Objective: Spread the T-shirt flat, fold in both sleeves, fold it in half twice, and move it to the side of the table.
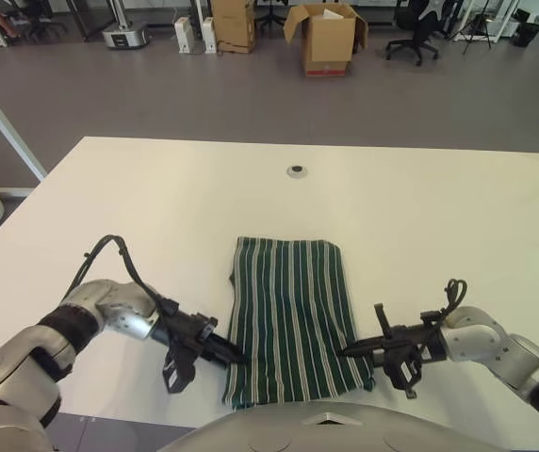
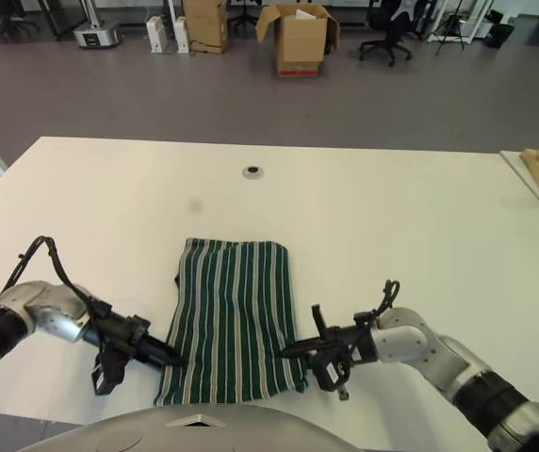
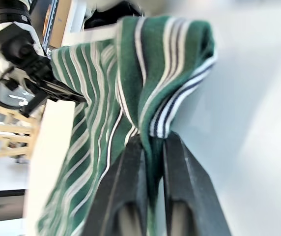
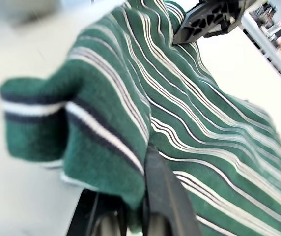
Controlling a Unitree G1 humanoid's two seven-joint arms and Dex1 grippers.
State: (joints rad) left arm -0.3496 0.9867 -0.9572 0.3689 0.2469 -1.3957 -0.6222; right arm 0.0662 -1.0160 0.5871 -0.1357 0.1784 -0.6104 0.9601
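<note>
Pressed together on cloth at the black two-fingered left gripper [image 1: 238, 357]: a bunched fold of soft knit pinched between smooth, tapering dark fingers [image 3: 126, 187]. Likewise at the black two-fingered right gripper [image 1: 347, 350]: jaws closed on a thick rolled hem, with fabric draped over one slim finger [image 4: 162, 196].

Held at both near corners, the dark green knit T-shirt with thin white and navy stripes [image 1: 288, 311]. Lies folded into a long, narrow rectangle with the stripes running near to far. Flat and smooth over most of its length, slightly puckered at the far left corner and lifted into small ridges where gripped. Sits at the near middle of the smooth white rectangular table [image 1: 156, 188], its near edge close to the table's near edge.

Farther out, a small round dark grommet [image 1: 296, 170] set in the tabletop, well apart from the shirt's far edge. Beyond the table, on the grey floor, an open brown cardboard box [image 1: 326, 40].
</note>
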